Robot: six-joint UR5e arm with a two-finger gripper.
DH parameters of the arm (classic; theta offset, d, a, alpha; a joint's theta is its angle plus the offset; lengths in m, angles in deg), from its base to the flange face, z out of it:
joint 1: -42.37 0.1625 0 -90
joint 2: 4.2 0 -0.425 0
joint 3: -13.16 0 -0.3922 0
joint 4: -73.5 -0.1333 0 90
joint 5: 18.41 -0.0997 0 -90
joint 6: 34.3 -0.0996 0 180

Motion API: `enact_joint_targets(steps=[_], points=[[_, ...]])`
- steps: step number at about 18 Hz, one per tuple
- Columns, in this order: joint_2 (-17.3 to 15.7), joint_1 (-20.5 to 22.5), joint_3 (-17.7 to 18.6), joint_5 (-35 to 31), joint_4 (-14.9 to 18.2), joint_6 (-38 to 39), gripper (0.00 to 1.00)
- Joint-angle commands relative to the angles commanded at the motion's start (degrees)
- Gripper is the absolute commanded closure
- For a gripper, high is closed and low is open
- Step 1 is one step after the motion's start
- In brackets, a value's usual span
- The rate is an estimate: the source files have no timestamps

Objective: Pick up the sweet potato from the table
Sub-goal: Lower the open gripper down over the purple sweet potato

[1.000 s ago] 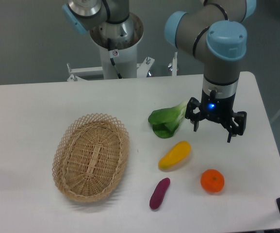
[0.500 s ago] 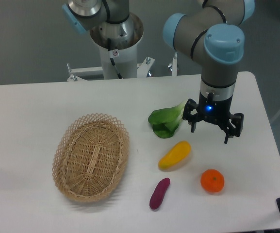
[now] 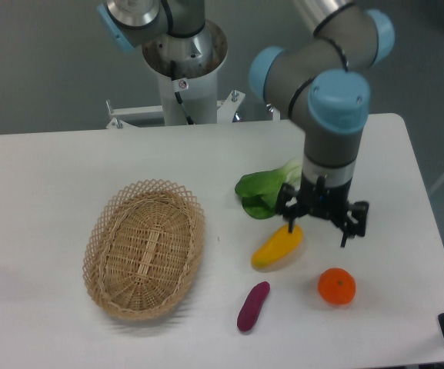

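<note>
Approach step, judged from the layout. The gripper hangs wrist-down, fingers spread wide and holding nothing, above the yellow vegetable. The sweet potato lies untouched on the table, at about seven o'clock from the gripper. The next move likely calls for travelling there, descending and straddling it; finger height above the tabletop is unclear.

A plain grey floor lies behind, evenly lit, with another robot arm on it.
</note>
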Motion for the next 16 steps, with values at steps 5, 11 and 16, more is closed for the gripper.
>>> enact_joint_targets(steps=[5, 11, 16], points=[[5.28, -2.64, 0.26, 0.00, -3.95, -0.61, 0.00], [8.44, -5.19, 0.52, 0.00, -6.15, -0.35, 0.00], [11.08, -6.69, 0.70, -0.26, -8.88, 0.00, 0.00]])
